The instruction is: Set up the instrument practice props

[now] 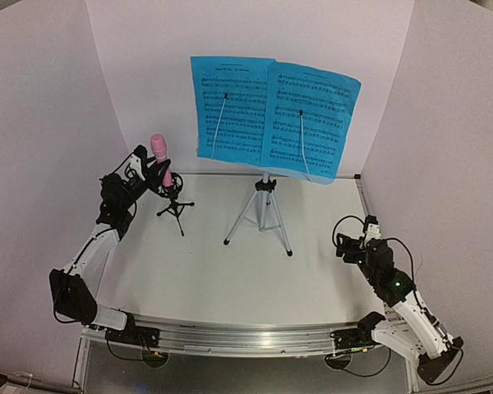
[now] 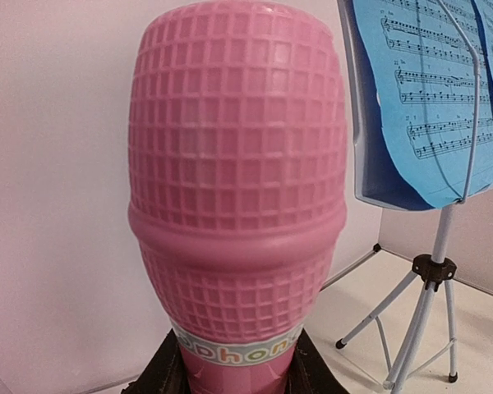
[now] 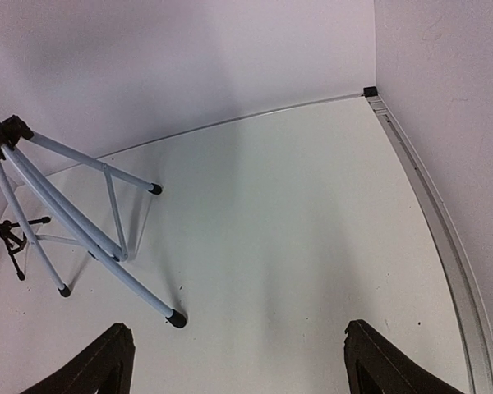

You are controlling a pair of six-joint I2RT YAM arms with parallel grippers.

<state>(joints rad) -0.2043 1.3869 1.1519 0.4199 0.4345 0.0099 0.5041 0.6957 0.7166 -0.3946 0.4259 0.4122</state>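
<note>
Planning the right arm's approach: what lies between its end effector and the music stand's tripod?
Only bare table separates the right end effector from the silver tripod; the right wrist view shows it.

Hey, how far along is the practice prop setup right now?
Done: music stand upright, both sheet-music pages on it. In hand: left end effector grips the pink microphone, which sits at the black tripod holder. Left: letting go, if it's seated. Right end effector is open and empty.
</note>
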